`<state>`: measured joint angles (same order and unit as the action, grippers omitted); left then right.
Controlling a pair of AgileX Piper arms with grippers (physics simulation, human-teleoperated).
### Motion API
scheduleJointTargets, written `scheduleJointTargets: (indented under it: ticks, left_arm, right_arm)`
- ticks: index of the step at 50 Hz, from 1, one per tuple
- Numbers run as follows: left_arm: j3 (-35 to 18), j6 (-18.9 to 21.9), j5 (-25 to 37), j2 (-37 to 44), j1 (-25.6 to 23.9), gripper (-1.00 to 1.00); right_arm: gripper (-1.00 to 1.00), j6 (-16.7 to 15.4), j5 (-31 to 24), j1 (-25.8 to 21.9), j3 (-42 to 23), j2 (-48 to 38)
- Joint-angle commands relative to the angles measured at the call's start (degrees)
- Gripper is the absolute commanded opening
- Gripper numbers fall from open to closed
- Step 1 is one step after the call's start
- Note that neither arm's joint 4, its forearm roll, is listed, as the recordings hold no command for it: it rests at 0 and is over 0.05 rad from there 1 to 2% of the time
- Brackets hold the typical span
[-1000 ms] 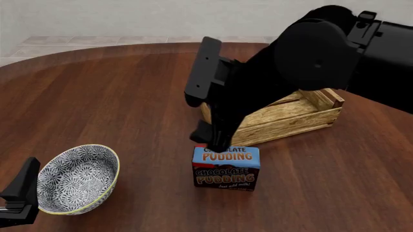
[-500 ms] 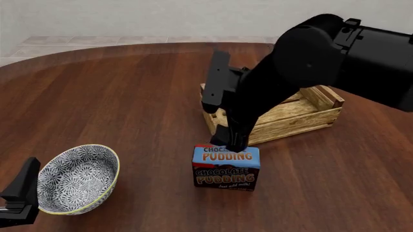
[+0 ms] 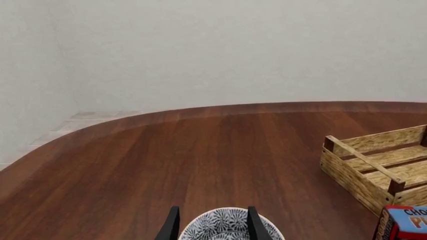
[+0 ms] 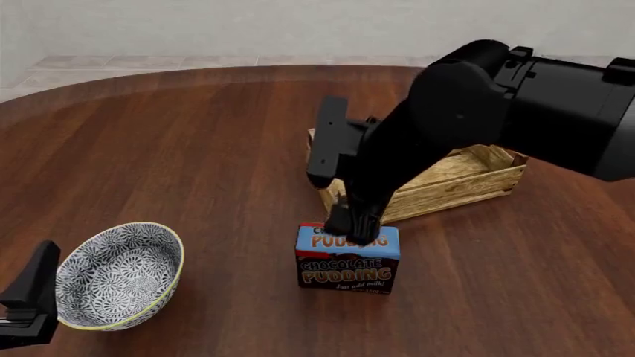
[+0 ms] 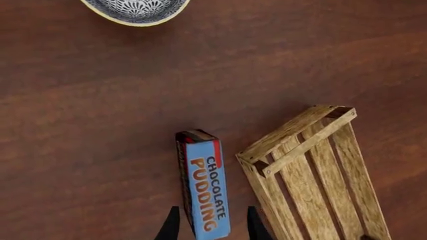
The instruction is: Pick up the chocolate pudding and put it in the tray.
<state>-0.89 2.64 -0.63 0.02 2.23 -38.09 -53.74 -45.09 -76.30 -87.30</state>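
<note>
The chocolate pudding (image 4: 347, 259) stands upright on the table just in front of the tray (image 4: 459, 190), a wooden slatted crate. My right gripper (image 4: 355, 224) hangs just over the box's blue top, pointing down. In the right wrist view the right gripper (image 5: 211, 228) is open, and its fingers (image 5: 171, 226) straddle one end of the pudding (image 5: 203, 180), with the tray (image 5: 313, 175) beside it. My left gripper (image 4: 30, 301) sits at the near left edge, open and empty.
A grey-white patterned bowl (image 4: 119, 274) sits at the near left beside the left gripper. It shows between the open fingers in the left wrist view (image 3: 221, 218). The right arm covers the tray's left half in the front view.
The right arm has shifted right and come down, so its gripper now sits centred over the pudding's top. The pudding, tray, bowl and left arm have not moved.
</note>
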Motion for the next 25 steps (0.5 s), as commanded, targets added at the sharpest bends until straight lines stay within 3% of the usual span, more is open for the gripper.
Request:
scheduleJointTargets:
  ticks: [1, 25]
  left_arm:
    - [-0.6, 0.0, 0.4, 0.1, 0.1, 1.00]
    - [-0.1, 0.3, 0.4, 0.0, -0.2, 1.00]
  right_arm:
    - [1.00, 1.2, 1.4, -1.0, 1.5, -0.3]
    - [1.00, 2.1, 3.7, -0.7, 3.9, -1.4]
